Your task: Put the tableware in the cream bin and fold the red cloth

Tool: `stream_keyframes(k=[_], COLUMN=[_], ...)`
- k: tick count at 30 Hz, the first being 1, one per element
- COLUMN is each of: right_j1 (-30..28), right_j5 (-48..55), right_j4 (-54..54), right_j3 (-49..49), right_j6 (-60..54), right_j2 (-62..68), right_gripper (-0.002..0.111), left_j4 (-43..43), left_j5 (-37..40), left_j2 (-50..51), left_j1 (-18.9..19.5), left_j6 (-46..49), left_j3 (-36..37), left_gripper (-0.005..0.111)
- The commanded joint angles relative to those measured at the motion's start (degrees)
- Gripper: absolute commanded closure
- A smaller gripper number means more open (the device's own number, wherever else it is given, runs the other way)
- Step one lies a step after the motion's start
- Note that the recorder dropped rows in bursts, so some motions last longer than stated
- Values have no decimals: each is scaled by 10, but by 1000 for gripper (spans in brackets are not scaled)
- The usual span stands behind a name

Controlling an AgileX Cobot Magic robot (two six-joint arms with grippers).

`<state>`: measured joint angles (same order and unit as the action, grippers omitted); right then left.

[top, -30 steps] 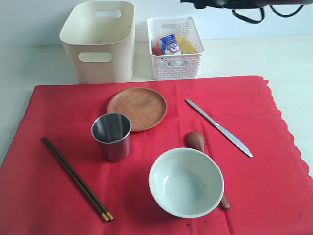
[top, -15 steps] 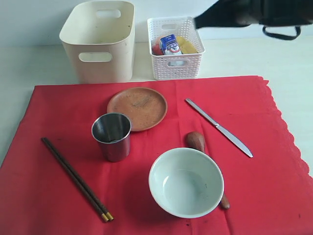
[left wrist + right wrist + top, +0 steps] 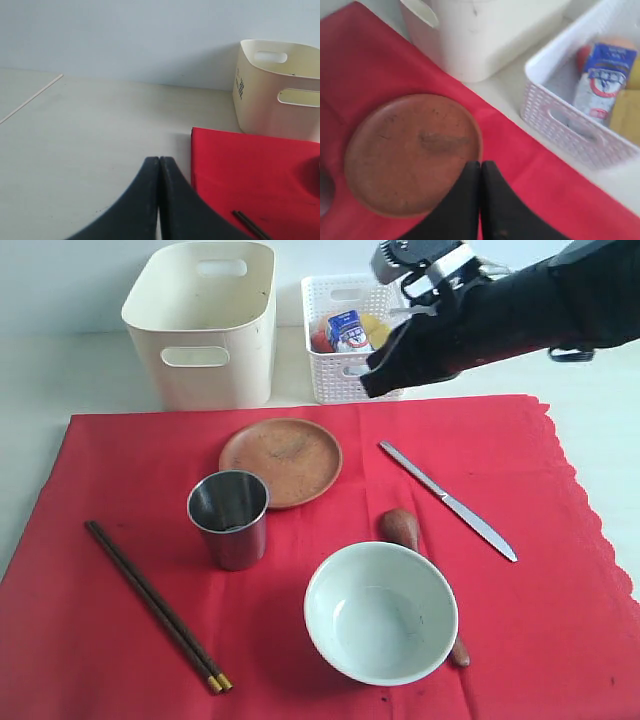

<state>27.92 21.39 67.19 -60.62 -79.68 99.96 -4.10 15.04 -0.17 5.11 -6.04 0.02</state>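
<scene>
Exterior view finds the right gripper (image 3: 372, 386) hanging over the far edge of the large bright red cloth (image 3: 560, 580), just in front of the white lattice plastic basket (image 3: 352, 382). Its black fingers are pressed together on nothing. From the right wrist view the tips sit above the rim of the round brown clay plate (image 3: 281, 461). The left gripper (image 3: 159, 161) is likewise closed and empty, well above the pale table (image 3: 75, 130) beside a corner of the cloth.

The plate looks like the first pick. The jaws should part before descending, then straddle the shallow raised rim, one finger inside and one outside. Its matte, slightly rough clay should give purchase, though it may tip when lifted. The lift must clear the shiny upright steel cup (image 3: 229, 518) just near of it on the way to the tall smooth cream plastic bin (image 3: 205, 380), far left.

Also on the cloth are:
- the glossy pale green-white bowl (image 3: 380, 612), near centre;
- the brown wooden spoon (image 3: 401, 528), touching the bowl;
- the slim steel table knife (image 3: 447, 500), to the right;
- the dark chopsticks with yellow tips (image 3: 155, 605), near left.
</scene>
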Motion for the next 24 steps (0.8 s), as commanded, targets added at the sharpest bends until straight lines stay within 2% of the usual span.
stream_keyframes(k=[1, 5, 15, 24], right_j1=[-62, -62, 61, 125], right_j5=[40, 24, -36, -27], right_j4=[-135, -124, -117, -131], right_j3=[-11, -11, -10, -10], right_j6=[221, 300, 247, 222], right_j2=[-1, -1, -1, -1], right_gripper=[108, 108, 108, 108], left_j4=[2, 2, 2, 2], left_j5=[-3, -3, -3, -3], left_j2=[2, 2, 2, 2], left_j1=[2, 2, 2, 2], left_j6=[-1, -1, -1, -1], left_j3=[0, 0, 0, 0], left_gripper=[105, 105, 105, 105])
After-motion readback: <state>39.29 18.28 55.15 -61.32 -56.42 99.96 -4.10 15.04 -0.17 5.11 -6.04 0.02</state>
